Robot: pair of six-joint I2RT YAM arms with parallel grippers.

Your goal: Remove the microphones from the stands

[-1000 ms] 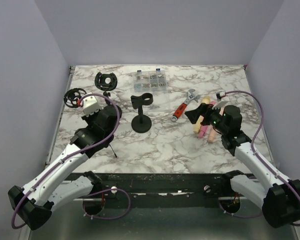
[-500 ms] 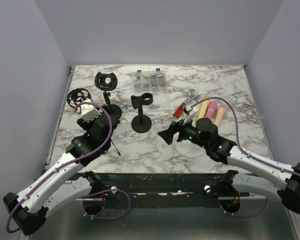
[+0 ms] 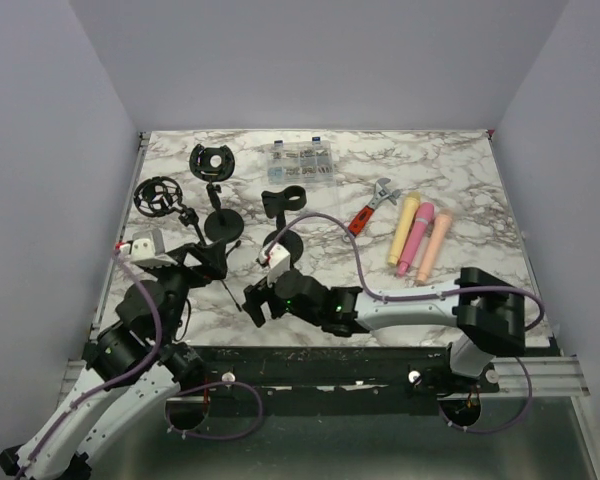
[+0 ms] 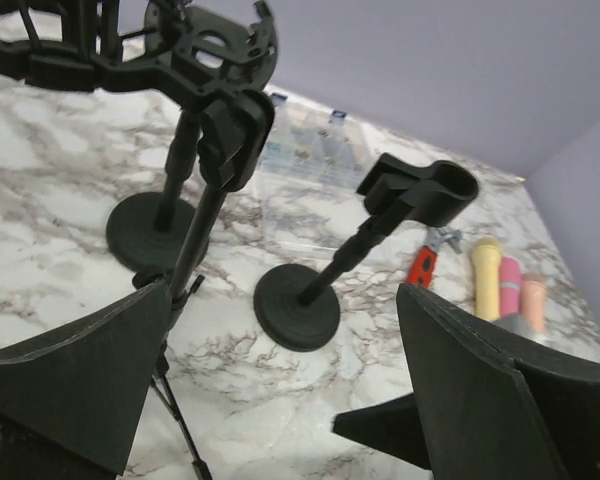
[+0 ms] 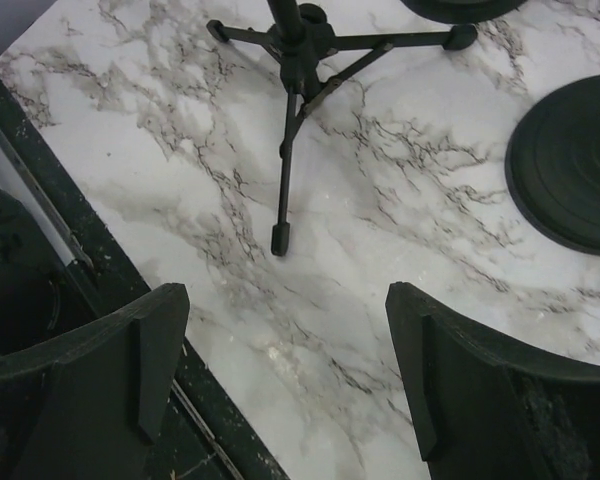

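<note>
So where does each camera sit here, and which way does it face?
Top external: above and behind the arms, looking down on the marble table; both arms show, bases nearest.
Left wrist: well above the table, facing across it at the empty clip stand; the left pincer's open fingers frame the bottom.
Right wrist: looking steeply down at a tripod's legs; the right pincer's open fingers show.
Shared: top and left wrist both show the clip stand and the three microphones.
</note>
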